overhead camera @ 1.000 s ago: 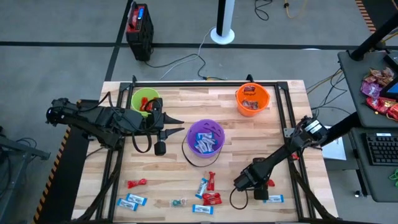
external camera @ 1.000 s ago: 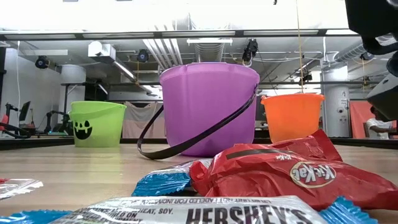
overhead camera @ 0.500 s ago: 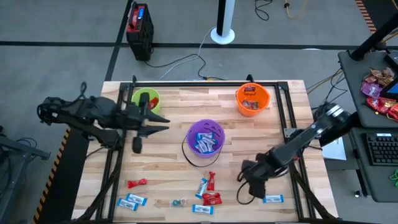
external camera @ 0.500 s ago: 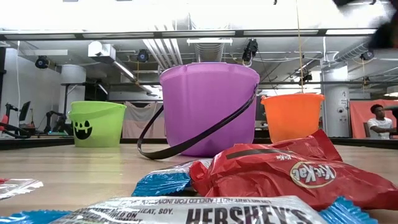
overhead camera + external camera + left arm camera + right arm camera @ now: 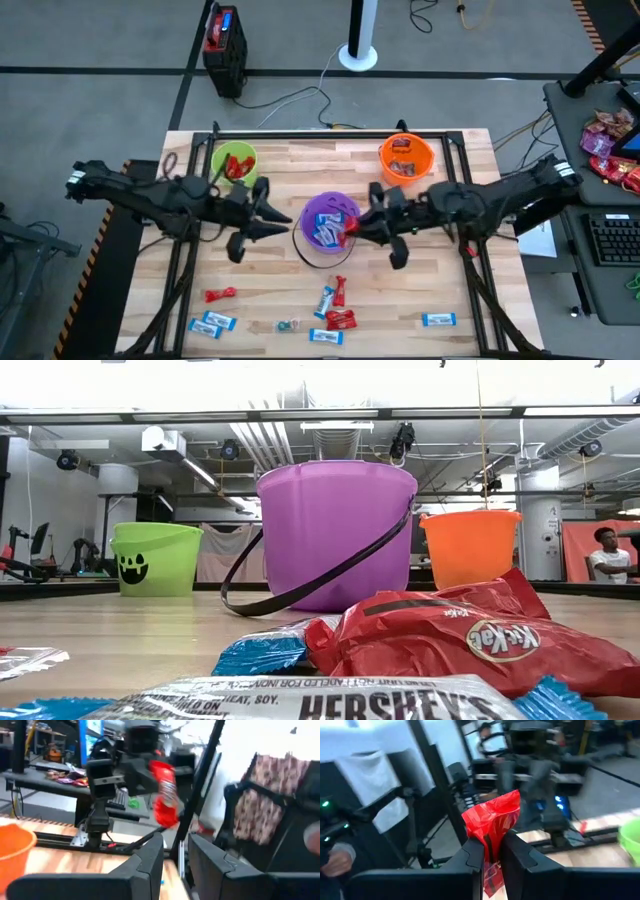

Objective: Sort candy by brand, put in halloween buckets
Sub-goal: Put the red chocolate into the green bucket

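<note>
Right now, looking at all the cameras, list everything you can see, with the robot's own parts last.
Green bucket: one, lime, the table's far left; red candy inside.
Purple bucket: one, black handle, mid-table; blue and white candy inside.
Orange bucket: one, far right; dark candy inside.
Loose blue candy: about five, light blue and white, along the near edge.
Loose red candy: about three, near edge.
Table: one, pale wood.
Box: one, black and red, on the floor beyond the table.
People: about three, in the room around.
Left claw: open, empty, left of the purple bucket.
Right claw: shut on a held red candy, at the purple bucket's right rim.
</note>
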